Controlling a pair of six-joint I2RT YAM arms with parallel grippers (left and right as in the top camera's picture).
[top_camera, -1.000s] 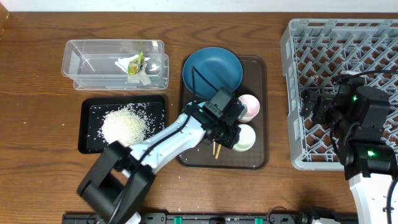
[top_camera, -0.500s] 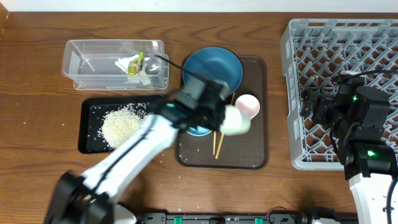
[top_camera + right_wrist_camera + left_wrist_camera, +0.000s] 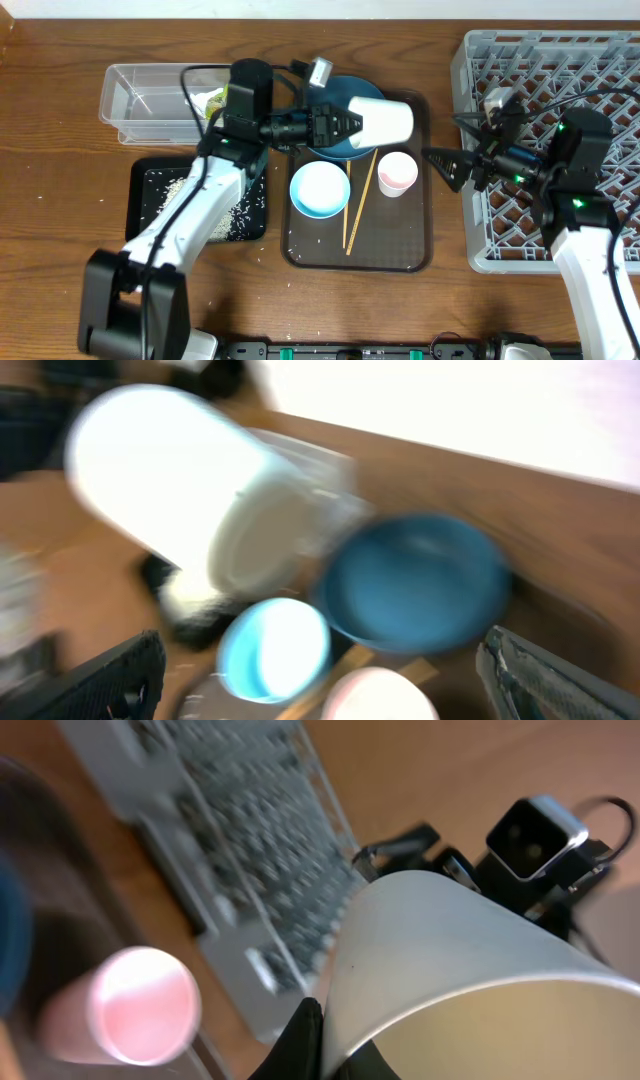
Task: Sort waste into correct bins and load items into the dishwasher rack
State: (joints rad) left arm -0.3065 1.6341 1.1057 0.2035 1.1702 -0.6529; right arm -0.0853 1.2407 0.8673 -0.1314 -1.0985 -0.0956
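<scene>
My left gripper point(image 3: 345, 122) is shut on the rim of a plain white cup point(image 3: 382, 119) and holds it on its side, above the dark blue plate point(image 3: 335, 98). In the left wrist view the cup point(image 3: 450, 960) fills the lower right of the frame, with one finger point(image 3: 303, 1038) outside its wall. My right gripper point(image 3: 447, 166) is open and empty, pointing left between the grey rack point(image 3: 560, 60) and the brown tray point(image 3: 400, 255). On the tray are the light blue bowl point(image 3: 320, 190), the pink-inside cup point(image 3: 398, 173) and two chopsticks point(image 3: 357, 205). The right wrist view shows the held cup point(image 3: 180, 485), plate point(image 3: 415, 580) and bowl point(image 3: 272, 645).
The clear tub point(image 3: 140, 100) at the back left holds the crumpled wrapper point(image 3: 212, 101). The black tray point(image 3: 150, 180) in front of it holds rice point(image 3: 230, 215), partly hidden by my left arm. Some grains lie scattered in the black tray.
My left gripper has lifted the white cup off the brown tray and swung it up over the plate. My right gripper has moved left from over the rack towards the tray.
</scene>
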